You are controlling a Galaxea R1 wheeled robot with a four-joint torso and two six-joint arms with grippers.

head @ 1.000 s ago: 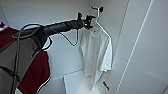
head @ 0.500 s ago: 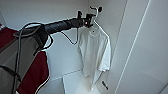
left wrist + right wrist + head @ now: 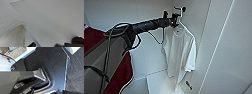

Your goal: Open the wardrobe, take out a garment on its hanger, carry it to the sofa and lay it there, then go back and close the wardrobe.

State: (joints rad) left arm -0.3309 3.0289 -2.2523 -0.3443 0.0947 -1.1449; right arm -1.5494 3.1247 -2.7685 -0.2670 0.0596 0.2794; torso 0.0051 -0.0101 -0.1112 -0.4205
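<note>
Maroon cloth (image 3: pixel 121 75) hangs low at the left inside the wardrobe (image 3: pixel 146 15). In front of it, our left arm reaches to the hanger (image 3: pixel 185 28), where the left gripper (image 3: pixel 175 21) sits at the hook; its jaws stand wide open. Farther in, the white T-shirt (image 3: pixel 180 55) hangs from that hanger against the white back wall, apparently beside the open door (image 3: pixel 229 50).
</note>
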